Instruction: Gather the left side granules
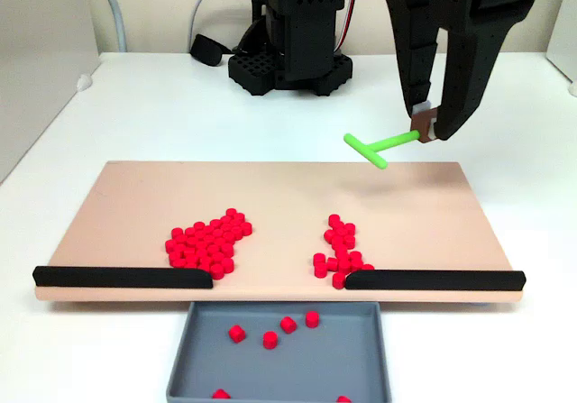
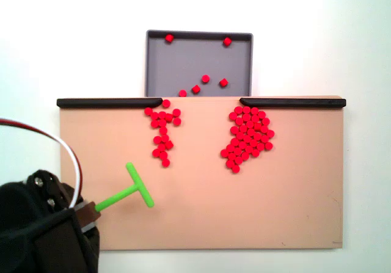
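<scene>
In the overhead fixed view we see our gripper clenched on the green rake, low left over the board. The left granules lie scattered below the left black rail; the heap sits to their right.

Arm: black, descending from 12 o'clock at upper right in a fixed view. Gripper: fingers pointed down, closed on a green T-shaped tool's handle. In another fixed view, gripper at 8 o'clock.
</scene>
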Motion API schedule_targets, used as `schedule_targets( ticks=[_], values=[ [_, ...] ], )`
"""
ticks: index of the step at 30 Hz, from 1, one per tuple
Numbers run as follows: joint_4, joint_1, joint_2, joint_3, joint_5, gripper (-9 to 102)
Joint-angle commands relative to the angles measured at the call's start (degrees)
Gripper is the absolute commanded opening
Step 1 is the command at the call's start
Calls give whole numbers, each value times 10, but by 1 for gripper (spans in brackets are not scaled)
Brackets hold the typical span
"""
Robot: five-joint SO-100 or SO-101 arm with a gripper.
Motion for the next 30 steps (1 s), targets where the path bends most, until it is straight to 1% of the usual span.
schedule_targets(
  ticks=[1, 10, 19, 24, 30],
  values=[
    [1, -7, -15, -51, 32, 0],
    [1, -5, -84, -142, 160, 0],
    [1, -4, -122, -176, 264, 0],
    [2, -6, -156, -223, 292, 0],
    [2, -10, -186, -250, 288, 0]
  ],
)
